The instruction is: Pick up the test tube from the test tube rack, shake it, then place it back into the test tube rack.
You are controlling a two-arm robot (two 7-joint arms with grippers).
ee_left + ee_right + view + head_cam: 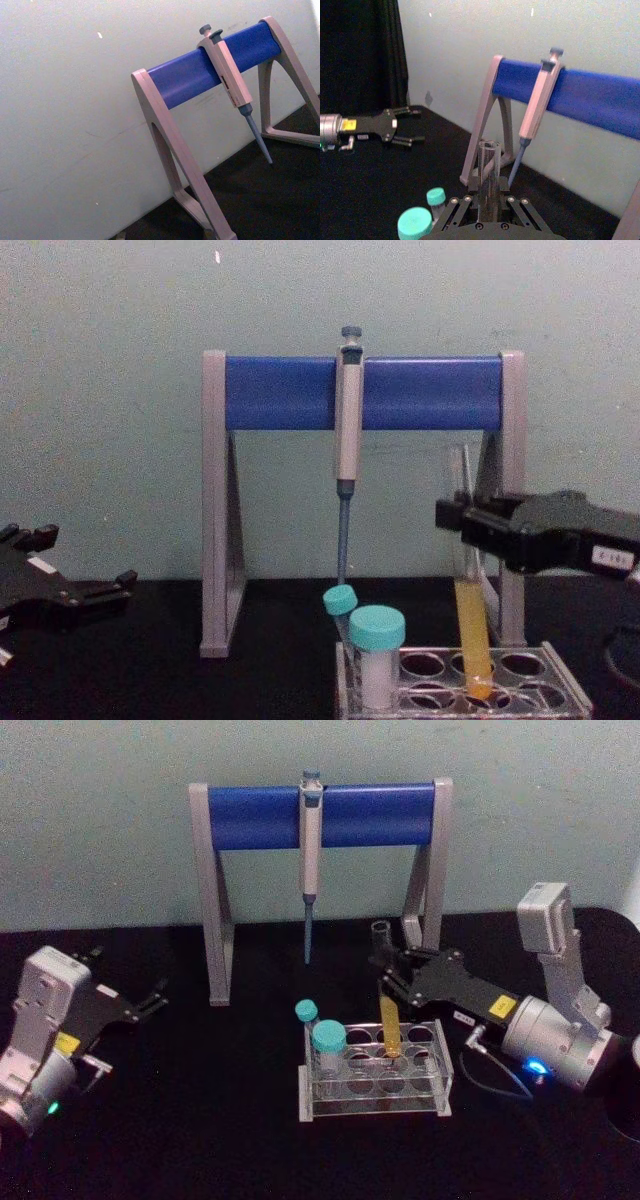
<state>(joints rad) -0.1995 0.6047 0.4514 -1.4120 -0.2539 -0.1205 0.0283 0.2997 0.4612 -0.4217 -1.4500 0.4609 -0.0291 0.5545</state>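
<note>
Chest view, right hand (462,519) grasping slim glass test tube (472,630), clear test tube rack (575,702), left hand (88,560) released

Black table (190,1145): rack (372,1108), pipette stand (250,817)

One rack (400,1098) stands on one desk (200,1140). It carries three tubes in all: one long open tube (389,1025) with yellow liquid, and two capped tubes (328,1038), teal-topped, one wide and one slim, at its 9 o'clock end. At 12 o'clock is one stand (260,815) with one pipette (311,870) hanging on it. Two tools: the left tool (157,998) at 9 o'clock, the right tool (384,972) at 3 o'clock.
</note>
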